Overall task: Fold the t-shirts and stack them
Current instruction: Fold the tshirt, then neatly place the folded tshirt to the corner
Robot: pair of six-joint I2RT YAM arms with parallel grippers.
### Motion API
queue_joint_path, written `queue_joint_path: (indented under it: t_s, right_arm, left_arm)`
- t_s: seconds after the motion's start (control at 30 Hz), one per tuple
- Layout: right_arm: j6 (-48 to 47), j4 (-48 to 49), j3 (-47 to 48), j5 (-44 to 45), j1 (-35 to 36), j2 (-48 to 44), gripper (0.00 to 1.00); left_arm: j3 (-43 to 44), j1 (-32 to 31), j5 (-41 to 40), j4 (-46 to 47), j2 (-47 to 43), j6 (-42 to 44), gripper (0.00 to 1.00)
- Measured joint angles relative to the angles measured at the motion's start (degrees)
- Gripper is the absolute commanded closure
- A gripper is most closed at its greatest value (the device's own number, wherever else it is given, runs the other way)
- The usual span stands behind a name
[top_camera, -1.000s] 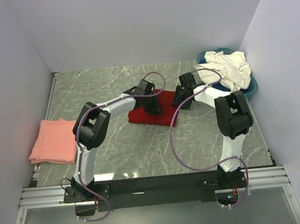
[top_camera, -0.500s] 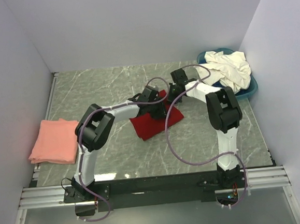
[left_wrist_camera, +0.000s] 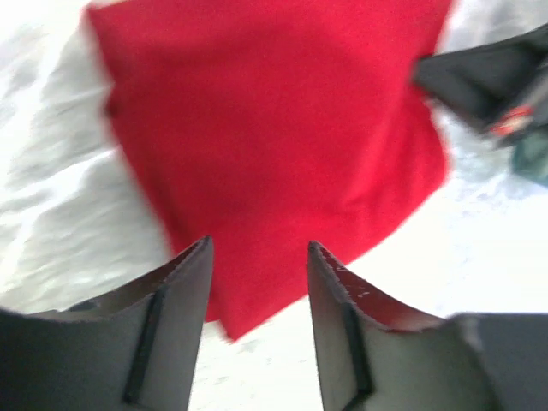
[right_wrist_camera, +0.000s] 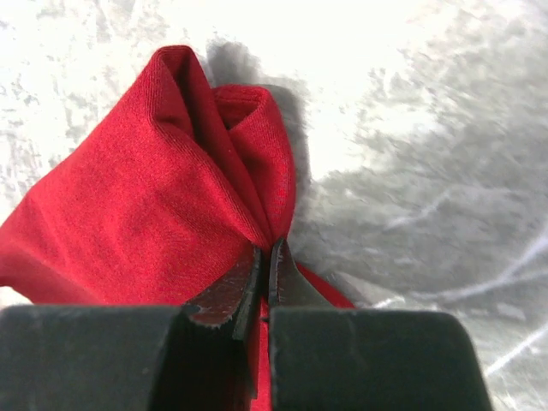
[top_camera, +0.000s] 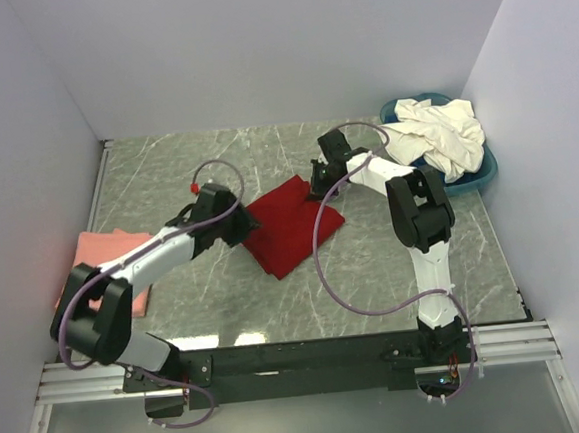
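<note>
Changed since earlier: left arm [top_camera: 162, 252] is now reaching from 9 o'clock, crossing over the salmon-pink t-shirt [top_camera: 99, 247]; the deep red t-shirt [top_camera: 292, 226] is now lying turned into a diamond.
Left end effector [left_wrist_camera: 259, 248]: jaws are standing partly apart, holding nothing, hovering at the red shirt's 9 o'clock corner.
Right end effector [right_wrist_camera: 264, 257]: jaws are pinching narrow on a bunched fold of the red shirt at its 1 o'clock corner.
Red shirt's place: lying folded near the middle of the surface [top_camera: 215, 162], between the two end effectors.
Cream-white t-shirts [top_camera: 434, 135]: lying heaped and unfolded in the blue basin [top_camera: 482, 176] at 2 o'clock.
Risk, one-sided pull: only the right side is gripping, so any drag is likely peeling the top layer open or skewing the fold.
Risk, bunched corner: cloth is puckering in the pinch; letting go there is likely leaving a crease or a flipped corner.
Risk, covered stack: the left arm is lying across the salmon shirt, so a low sweep could rumple it.
Edges: walls are closing in at 9, 12 and 3 o'clock; the salmon shirt is sitting against the 9 o'clock edge.
Open room: bare surface is showing at 11 to 12 o'clock and at 6 o'clock.
</note>
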Motion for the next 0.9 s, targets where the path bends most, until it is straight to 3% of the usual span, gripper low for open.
queue_joint_path:
  t_s: [0.33, 0.9]
  right_arm:
    - [0.0, 0.1, 0.9, -1.7, 0.0, 0.8, 1.00]
    - [0.0, 1.0, 0.3, -3.0, -0.1, 0.8, 1.00]
  left_arm:
    - [-15.3, 5.3, 2.6, 3.3, -4.3, -0.7, 0.40]
    - [-12.9, 5.3, 3.7, 13.8, 4.1, -3.5, 0.47]
